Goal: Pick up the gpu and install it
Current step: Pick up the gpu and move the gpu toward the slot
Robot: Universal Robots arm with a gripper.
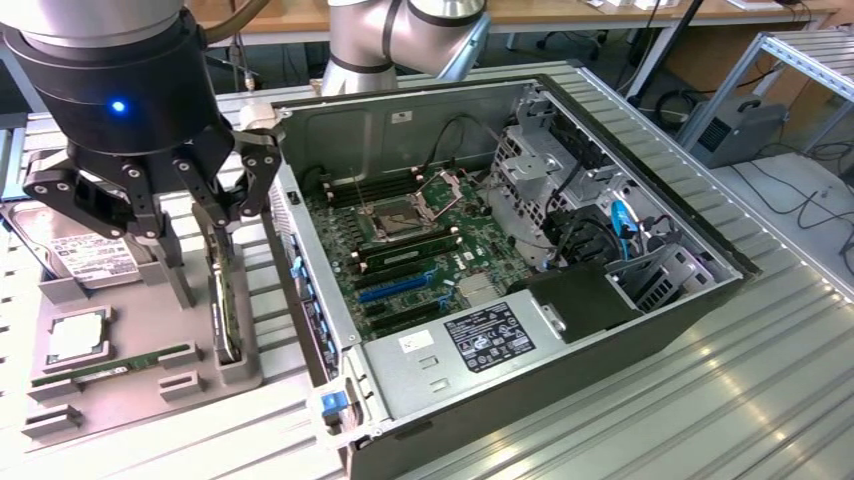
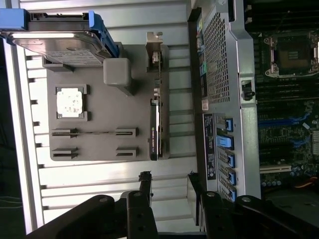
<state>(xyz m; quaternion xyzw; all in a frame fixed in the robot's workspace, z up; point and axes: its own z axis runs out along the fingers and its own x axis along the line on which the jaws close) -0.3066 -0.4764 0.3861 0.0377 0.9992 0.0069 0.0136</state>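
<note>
A silver boxy hard drive [image 1: 80, 250] lies at the far end of the grey plastic holder tray [image 1: 147, 310]. Above the tray hangs the black two-fingered gripper [image 1: 180, 220], jaws spread wide and empty. The gpu [image 2: 154, 129], a thin dark circuit card with a silver bracket, stands on edge in the tray's slot nearest the open computer case [image 1: 534, 250]. It looks light, stiff and fragile, so it is best pinched across its flat faces.
</note>
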